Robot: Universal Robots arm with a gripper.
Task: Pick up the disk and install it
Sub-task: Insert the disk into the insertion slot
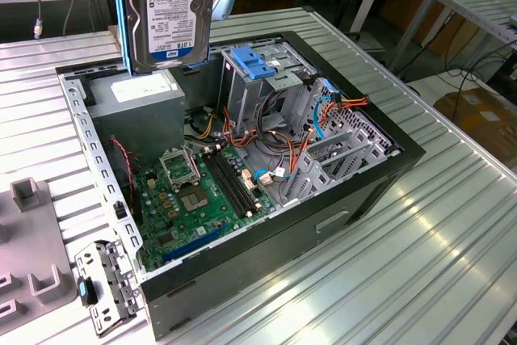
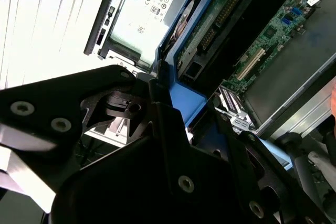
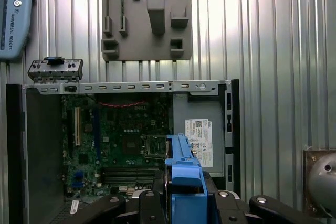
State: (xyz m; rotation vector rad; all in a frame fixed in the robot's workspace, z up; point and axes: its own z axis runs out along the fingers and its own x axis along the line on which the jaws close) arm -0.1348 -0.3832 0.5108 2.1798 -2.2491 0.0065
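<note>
- Evidently this is the carry step. The flat silver-grey metal disk with white-and-blue label and blue plastic carrier [image 1: 171,18] hangs upright in the air above the open black computer case [image 1: 404,151], over its grey power-supply box [image 1: 133,94].
- In the first wrist view the black gripper [image 3: 185,195] pinches the carrier's edges.
- Installing it calls, I judge, for squaring it to the grey metal drive cage [image 1: 266,94].
- There is open air all round the disk, but red-orange cables [image 1: 242,139] crowd the cage's foot.
</note>
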